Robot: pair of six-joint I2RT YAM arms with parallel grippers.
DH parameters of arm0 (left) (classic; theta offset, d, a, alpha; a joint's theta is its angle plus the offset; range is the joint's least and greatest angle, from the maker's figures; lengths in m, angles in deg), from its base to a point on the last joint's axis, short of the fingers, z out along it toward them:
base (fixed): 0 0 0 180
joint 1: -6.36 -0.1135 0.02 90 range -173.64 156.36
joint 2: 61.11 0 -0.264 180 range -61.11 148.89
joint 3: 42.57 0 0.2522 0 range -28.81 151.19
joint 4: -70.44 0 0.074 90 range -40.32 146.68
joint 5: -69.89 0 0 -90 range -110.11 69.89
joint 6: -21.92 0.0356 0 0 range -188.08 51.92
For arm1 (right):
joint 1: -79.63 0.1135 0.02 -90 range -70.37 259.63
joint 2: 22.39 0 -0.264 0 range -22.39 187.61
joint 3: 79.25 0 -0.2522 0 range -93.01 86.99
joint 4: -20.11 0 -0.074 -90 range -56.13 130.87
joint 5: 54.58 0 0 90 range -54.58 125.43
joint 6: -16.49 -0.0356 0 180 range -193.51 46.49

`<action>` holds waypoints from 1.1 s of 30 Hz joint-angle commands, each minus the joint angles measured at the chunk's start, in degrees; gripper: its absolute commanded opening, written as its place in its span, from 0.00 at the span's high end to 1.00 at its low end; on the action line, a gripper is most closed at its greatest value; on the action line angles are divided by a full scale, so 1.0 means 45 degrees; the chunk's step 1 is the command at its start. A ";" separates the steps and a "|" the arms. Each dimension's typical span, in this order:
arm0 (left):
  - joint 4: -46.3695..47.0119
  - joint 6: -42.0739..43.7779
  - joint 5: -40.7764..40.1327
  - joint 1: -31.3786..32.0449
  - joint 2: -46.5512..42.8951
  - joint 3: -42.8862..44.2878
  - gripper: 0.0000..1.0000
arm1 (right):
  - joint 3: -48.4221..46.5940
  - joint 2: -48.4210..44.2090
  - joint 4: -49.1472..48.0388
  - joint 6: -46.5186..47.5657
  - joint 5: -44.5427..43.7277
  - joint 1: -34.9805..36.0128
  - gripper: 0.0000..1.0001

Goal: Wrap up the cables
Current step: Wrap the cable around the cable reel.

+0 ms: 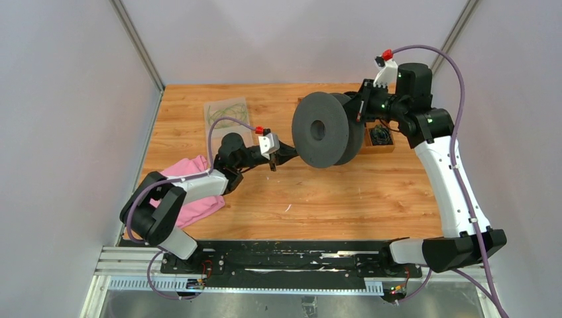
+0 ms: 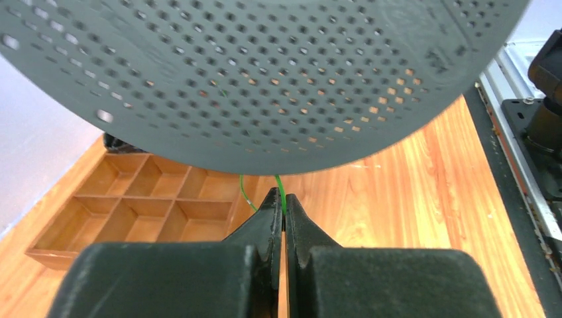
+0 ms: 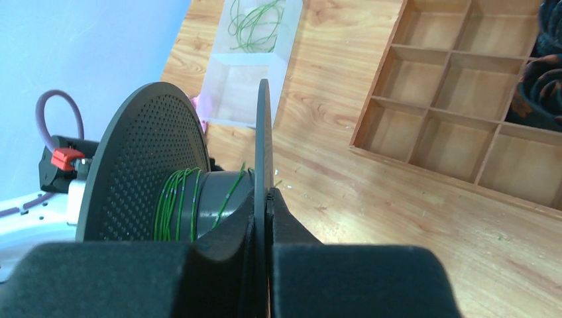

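Spool (image 1: 320, 138), black and upright at table centre, has its rim clamped in the right gripper (image 3: 265, 193). At its 9 o'clock the left gripper (image 2: 283, 197) pinches a thin green cable (image 2: 279, 185); more coils wrap the hub.

3 cameras, 1 spool (image 1: 321, 136)

Top: looks down from high above the near edge over the table (image 1: 344, 199). Left wrist: peers close under the spool. Right wrist: hugs its flange edge-on. Shares spool, tray (image 2: 142, 222) across all 3; green cable (image 2: 280, 189) between wrists.
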 commanded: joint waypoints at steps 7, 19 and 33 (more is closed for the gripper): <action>-0.0995 -0.0844 -0.0295 0.0742 -0.0156 -0.0172 0.96 | -0.0071 -0.0107 -0.1873 -0.0813 -0.2005 -0.0080 0.99; -0.4165 -0.0666 -0.0911 0.2587 -0.0099 0.1395 1.00 | 0.0296 0.0177 -0.2171 0.0150 -0.4831 0.0082 0.99; -0.6630 -0.3002 -0.1027 0.3272 0.0244 0.3177 0.96 | 0.1437 0.0219 -0.2773 0.1641 -0.7091 0.0740 0.99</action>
